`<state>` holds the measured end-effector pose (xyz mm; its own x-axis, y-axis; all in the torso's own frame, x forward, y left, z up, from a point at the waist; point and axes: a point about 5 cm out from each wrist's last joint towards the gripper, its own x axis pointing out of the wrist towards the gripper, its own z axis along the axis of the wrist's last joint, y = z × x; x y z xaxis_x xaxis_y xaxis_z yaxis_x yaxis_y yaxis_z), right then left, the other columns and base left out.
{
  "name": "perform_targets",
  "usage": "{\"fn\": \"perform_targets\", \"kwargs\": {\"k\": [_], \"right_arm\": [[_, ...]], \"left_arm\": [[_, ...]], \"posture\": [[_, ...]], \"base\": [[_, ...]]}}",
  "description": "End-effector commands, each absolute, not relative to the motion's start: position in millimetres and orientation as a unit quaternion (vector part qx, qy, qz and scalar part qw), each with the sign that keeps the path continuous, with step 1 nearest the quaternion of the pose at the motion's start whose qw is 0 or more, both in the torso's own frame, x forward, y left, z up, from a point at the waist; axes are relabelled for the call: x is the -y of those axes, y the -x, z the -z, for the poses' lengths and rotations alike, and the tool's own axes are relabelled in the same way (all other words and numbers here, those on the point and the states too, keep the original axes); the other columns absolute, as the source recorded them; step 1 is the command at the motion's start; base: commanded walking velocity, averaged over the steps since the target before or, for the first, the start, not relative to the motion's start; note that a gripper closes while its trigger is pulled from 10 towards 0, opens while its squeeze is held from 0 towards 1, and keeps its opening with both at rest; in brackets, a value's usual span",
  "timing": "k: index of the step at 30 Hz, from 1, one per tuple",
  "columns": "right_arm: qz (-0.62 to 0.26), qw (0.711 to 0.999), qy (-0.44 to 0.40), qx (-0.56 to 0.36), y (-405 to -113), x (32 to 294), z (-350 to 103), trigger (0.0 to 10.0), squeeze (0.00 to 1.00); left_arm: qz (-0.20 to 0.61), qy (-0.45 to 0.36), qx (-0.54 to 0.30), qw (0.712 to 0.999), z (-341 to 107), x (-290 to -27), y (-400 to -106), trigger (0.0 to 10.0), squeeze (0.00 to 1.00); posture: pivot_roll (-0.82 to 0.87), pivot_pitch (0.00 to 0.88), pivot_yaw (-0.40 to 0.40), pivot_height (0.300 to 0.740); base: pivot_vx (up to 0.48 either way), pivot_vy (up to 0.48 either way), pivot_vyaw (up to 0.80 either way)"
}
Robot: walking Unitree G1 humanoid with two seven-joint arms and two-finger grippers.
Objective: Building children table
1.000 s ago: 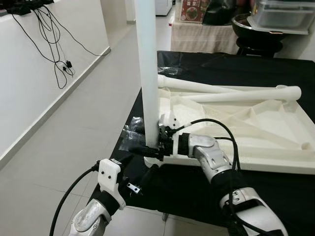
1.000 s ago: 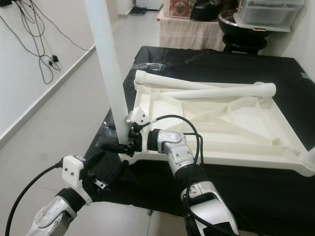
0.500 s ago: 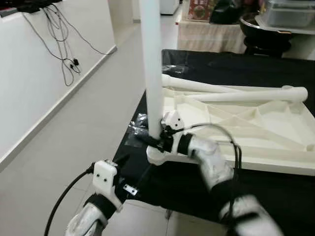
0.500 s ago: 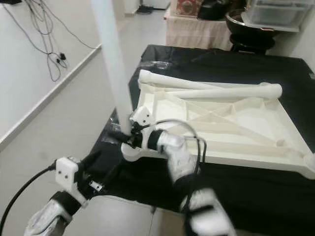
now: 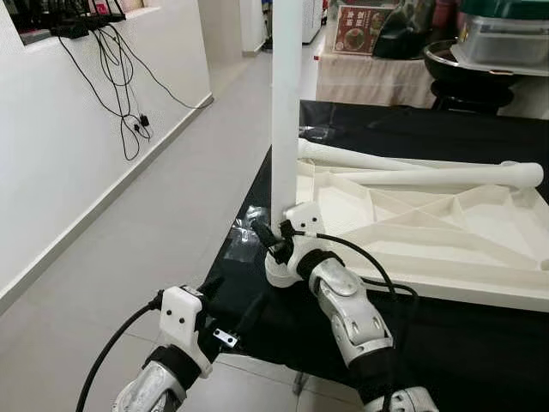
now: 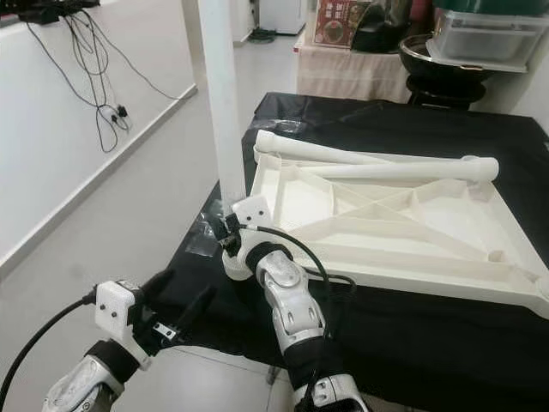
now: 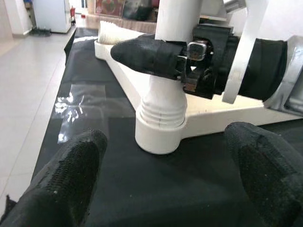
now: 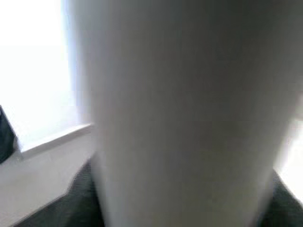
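Left eye view: upturned tabletop (image 5: pixel 446 232) lies on the black worktop (image 5: pixel 412 129) at centre right, one leg (image 5: pixel 286 103) upright in the near-left corner socket (image 7: pixel 160 125), right hand (image 5: pixel 273 236) pinching its base. Left hand (image 7: pixel 161 170) hovers spread just short of that socket at lower left, holding nothing. Two more legs (image 5: pixel 403 167) lie loose along the far edge, so I'd judge it roughly half done; the near-right socket already has a leg in it.
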<state>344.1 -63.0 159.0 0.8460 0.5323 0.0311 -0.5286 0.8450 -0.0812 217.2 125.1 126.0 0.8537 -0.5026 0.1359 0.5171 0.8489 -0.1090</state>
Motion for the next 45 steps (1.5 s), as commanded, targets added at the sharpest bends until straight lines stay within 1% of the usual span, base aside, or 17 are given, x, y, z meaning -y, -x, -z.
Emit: {"fn": "perform_targets", "kwargs": {"k": [1, 4, 6, 7, 8, 9, 15, 16, 17, 18, 23, 32, 35, 37, 38, 41, 45], "right_arm": [[-0.317, 0.948, 0.011, 0.018, -341, 60, -158, 10.0, 1.00], [-0.344, 0.939, 0.002, 0.020, -341, 58, -160, 10.0, 1.00], [-0.425, 0.904, 0.028, 0.030, -340, 55, -165, 10.0, 1.00], [-0.518, 0.850, 0.094, 0.029, -337, 52, -164, 10.0, 0.53], [-0.518, 0.850, 0.094, 0.029, -337, 52, -164, 10.0, 0.53], [-0.550, 0.828, 0.109, 0.028, -337, 52, -165, 10.0, 0.00], [-0.606, 0.791, 0.081, 0.020, -349, 53, -181, 10.0, 0.00], [-0.615, 0.784, 0.076, 0.017, -349, 53, -182, 8.5, 0.00], [-0.615, 0.784, 0.076, 0.017, -349, 53, -182, 8.5, 0.00], [-0.630, 0.773, 0.075, 0.011, -350, 53, -183, 0.0, 0.00], [-0.648, 0.757, 0.085, -0.002, -353, 58, -181, 0.0, 0.00], [-0.630, 0.772, 0.087, -0.003, -356, 70, -178, 0.0, 0.00], [-0.507, 0.858, 0.086, -0.003, -363, 87, -167, 0.0, 0.00], [-0.471, 0.878, 0.082, -0.012, -365, 90, -163, 0.0, 0.00], [-0.346, 0.937, 0.032, -0.013, -360, 89, -152, 0.0, 0.00], [-0.247, 0.969, 0.010, -0.009, -335, 85, -139, 0.0, 0.00], [-0.247, 0.969, 0.002, -0.003, -329, 77, -141, 0.0, 0.00]], "left_arm": [[0.261, 0.071, 0.042, 0.962, -123, -127, -218, 10.0, 0.00], [0.261, 0.072, 0.042, 0.962, -122, -126, -218, 10.0, 0.00], [0.264, 0.073, 0.041, 0.961, -122, -126, -219, 10.0, 0.00], [0.266, 0.074, 0.041, 0.960, -122, -125, -219, 10.0, 0.00], [0.266, 0.074, 0.041, 0.960, -122, -125, -219, 10.0, 0.00], [0.267, 0.074, 0.041, 0.960, -122, -125, -219, 10.0, 0.00], [0.268, 0.073, 0.042, 0.960, -122, -124, -219, 10.0, 0.00], [0.268, 0.071, 0.042, 0.960, -122, -124, -219, 10.0, 0.00], [0.268, 0.071, 0.042, 0.960, -122, -124, -219, 10.0, 0.00], [0.268, 0.070, 0.042, 0.960, -122, -124, -219, 10.0, 0.00], [0.268, 0.069, 0.042, 0.960, -123, -123, -218, 10.0, 0.00], [0.268, 0.072, 0.042, 0.960, -124, -122, -217, 10.0, 0.00], [0.271, 0.075, 0.041, 0.959, -124, -122, -217, 10.0, 0.00], [0.272, 0.075, 0.042, 0.959, -125, -122, -216, 10.0, 0.00], [0.271, 0.076, 0.042, 0.959, -125, -122, -216, 10.0, 0.00], [0.269, 0.077, 0.043, 0.959, -126, -124, -216, 10.0, 0.00], [0.271, 0.078, 0.042, 0.959, -125, -124, -217, 10.0, 0.00]], "posture": [[0.05, 0.086, 0.001, 0.740], [0.05, 0.083, 0.002, 0.740], [0.06, 0.081, 0.003, 0.740], [0.06, 0.085, 0.003, 0.740], [0.06, 0.085, 0.003, 0.740], [0.06, 0.086, 0.000, 0.740], [0.08, 0.092, -0.005, 0.740], [0.08, 0.093, -0.005, 0.740], [0.08, 0.093, -0.005, 0.740], [0.08, 0.093, -0.005, 0.740], [0.08, 0.098, -0.008, 0.740], [0.07, 0.107, 0.001, 0.740], [0.05, 0.124, -0.009, 0.740], [0.05, 0.124, -0.009, 0.740], [0.05, 0.125, -0.006, 0.740], [0.03, 0.137, 0.005, 0.740], [0.02, 0.131, 0.010, 0.740]], "base": [[0.000, 0.000, 0.00], [0.000, 0.000, 0.00], [0.000, 0.000, 0.00], [0.000, 0.000, 0.00], [0.000, 0.000, 0.00], [0.000, 0.000, 0.00], [0.000, 0.000, 0.00], [0.000, 0.000, 0.00], [0.000, 0.000, 0.00], [0.000, 0.000, 0.00], [0.000, 0.000, 0.00], [0.000, 0.000, 0.00], [0.000, 0.000, 0.00], [0.000, 0.000, 0.00], [0.000, 0.000, 0.00], [0.000, 0.000, 0.00], [0.000, 0.000, 0.00]]}}
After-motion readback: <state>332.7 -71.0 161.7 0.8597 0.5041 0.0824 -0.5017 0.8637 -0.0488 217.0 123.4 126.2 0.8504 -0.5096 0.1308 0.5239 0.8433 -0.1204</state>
